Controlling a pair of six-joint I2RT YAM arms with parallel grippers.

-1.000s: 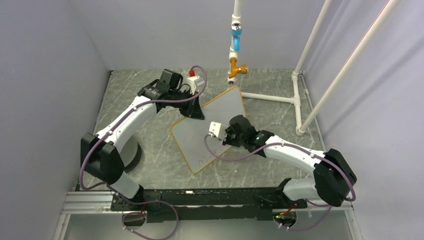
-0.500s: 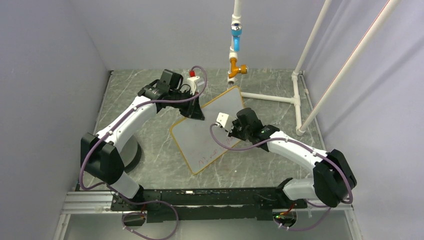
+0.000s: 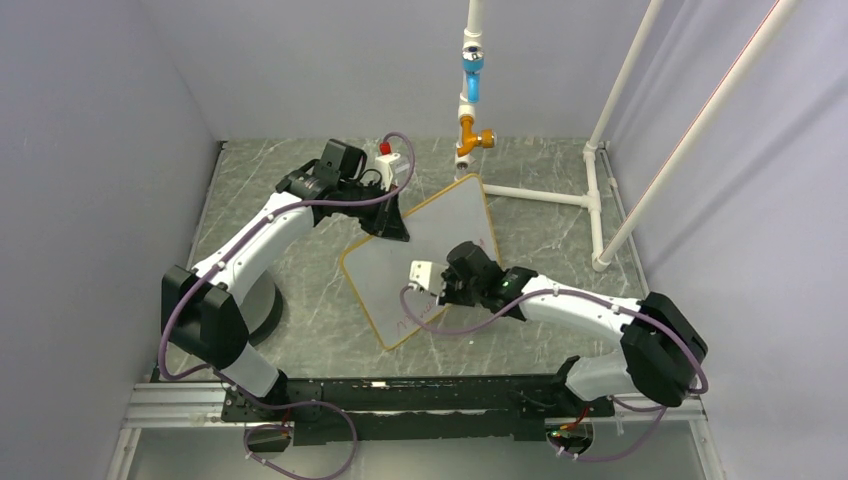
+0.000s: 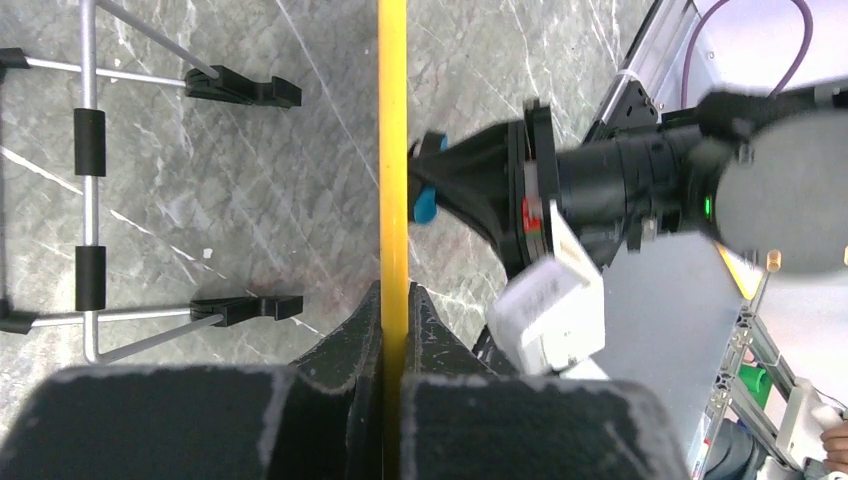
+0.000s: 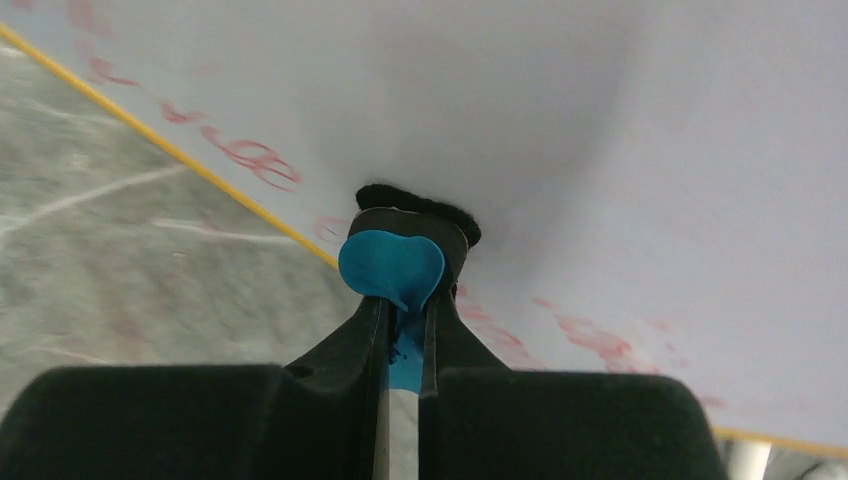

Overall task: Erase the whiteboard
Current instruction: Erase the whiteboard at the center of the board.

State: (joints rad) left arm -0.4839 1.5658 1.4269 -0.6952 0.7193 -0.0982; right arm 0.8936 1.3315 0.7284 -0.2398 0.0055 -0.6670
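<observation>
The whiteboard (image 3: 445, 220), white with a thin yellow frame (image 4: 392, 150), lies tilted across the table's middle. My left gripper (image 3: 392, 228) (image 4: 393, 300) is shut on its far-left edge. My right gripper (image 3: 448, 288) (image 5: 403, 310) is shut on the blue handle of a small eraser (image 5: 393, 265), whose black felt pad (image 5: 415, 205) presses on the whiteboard (image 5: 600, 150) near its lower edge. Smeared red writing (image 5: 260, 158) runs along that edge, and more red marks (image 5: 590, 335) lie to the right of the eraser. The eraser's blue tip (image 4: 425, 205) shows beside the frame.
A white pipe frame (image 3: 592, 200) stands at the back right, with a blue and orange fitting (image 3: 471, 100) hanging behind the board. A wire stand with black feet (image 4: 245, 92) lies on the marble table (image 3: 300, 300). Grey walls close in left and right.
My right gripper swept the eraser up and right across the board, then back down and left toward the red writing at the near edge. The left gripper and board stayed put.
</observation>
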